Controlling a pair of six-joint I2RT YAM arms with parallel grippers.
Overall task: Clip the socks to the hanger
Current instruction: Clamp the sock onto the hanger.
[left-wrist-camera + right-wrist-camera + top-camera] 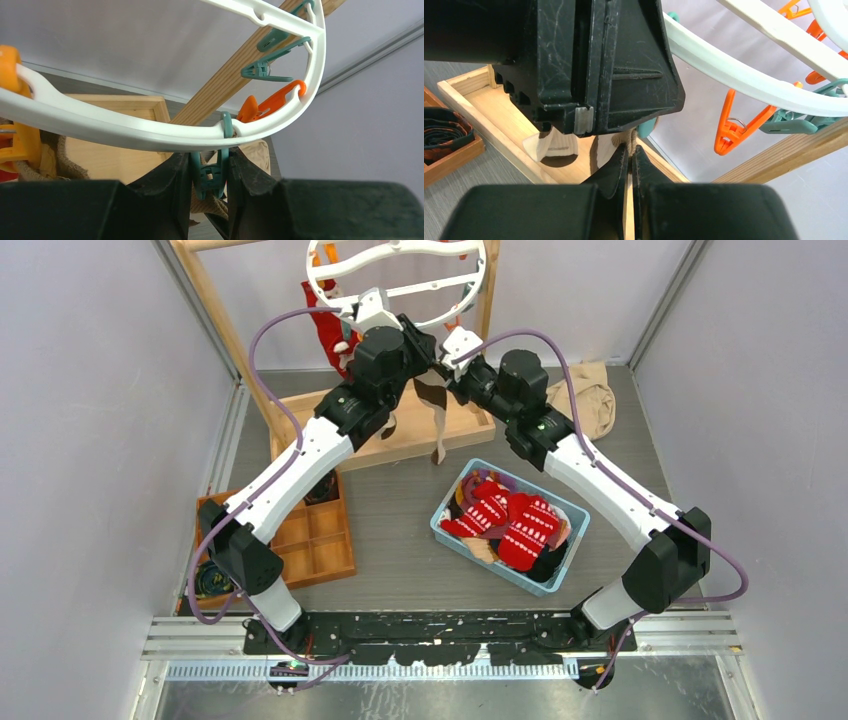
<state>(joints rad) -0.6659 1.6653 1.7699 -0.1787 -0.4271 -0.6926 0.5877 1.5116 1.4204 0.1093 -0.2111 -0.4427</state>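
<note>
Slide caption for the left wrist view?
Left fingers squeeze a teal clip hanging from the white hanger ring, with a tan sock just beneath it.

Pale lavender-grey walls [90, 440] closed in the dark grey worktop [400, 530] on the left, back and right, under even light that cast only soft shadows. Aluminium strips [228, 430] ran along the foot of the side walls, and a slotted aluminium rail [450, 638] crossed the near edge. A tall frame of light wood [215, 315] stood at the back, with a shallow wooden tray [470, 417] at its foot.
</note>
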